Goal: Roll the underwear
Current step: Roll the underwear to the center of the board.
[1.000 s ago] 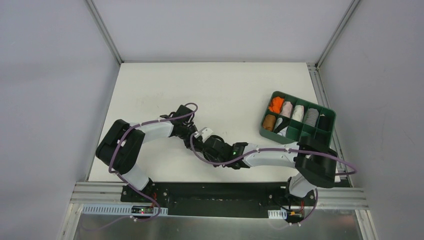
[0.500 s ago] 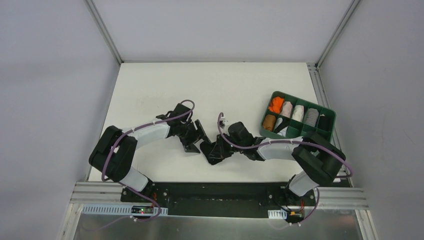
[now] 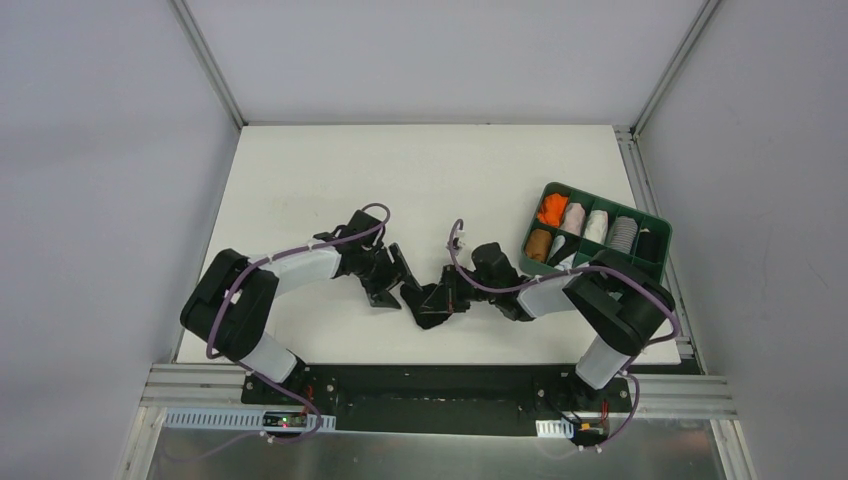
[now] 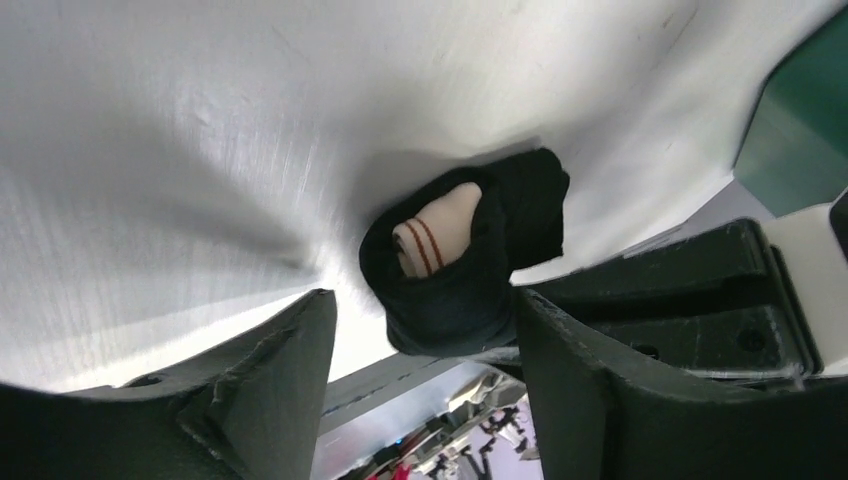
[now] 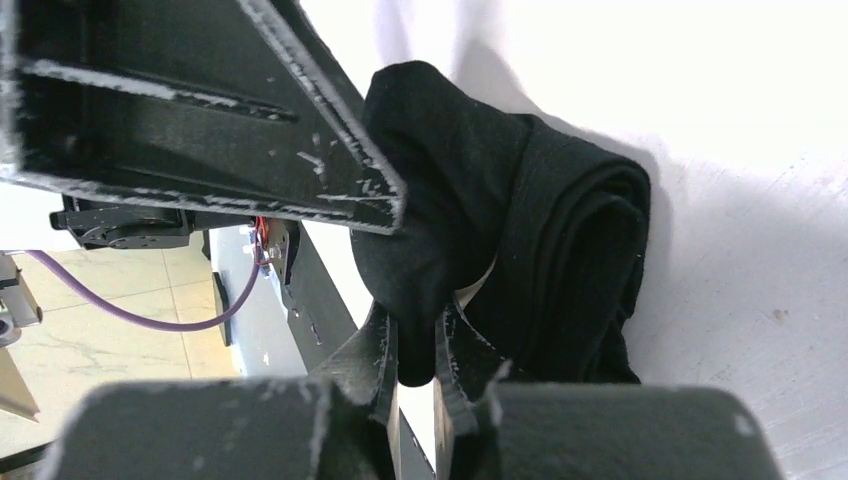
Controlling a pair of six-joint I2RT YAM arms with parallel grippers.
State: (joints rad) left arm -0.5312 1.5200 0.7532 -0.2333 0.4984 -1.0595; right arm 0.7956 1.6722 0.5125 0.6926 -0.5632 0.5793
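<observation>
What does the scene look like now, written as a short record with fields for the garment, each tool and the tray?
garment: black fabric underwear with pale waistband, bunched into a rough roll on the white table
left tool: open, one finger on each side of the roll
right tool: shut on a fold of the underwear
tray: green plastic compartment tray holding other rolled garments, right of the underwear

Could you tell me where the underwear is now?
In the top view, the underwear lies bunched front-centre, between the left gripper and the right gripper pinching it.
</observation>
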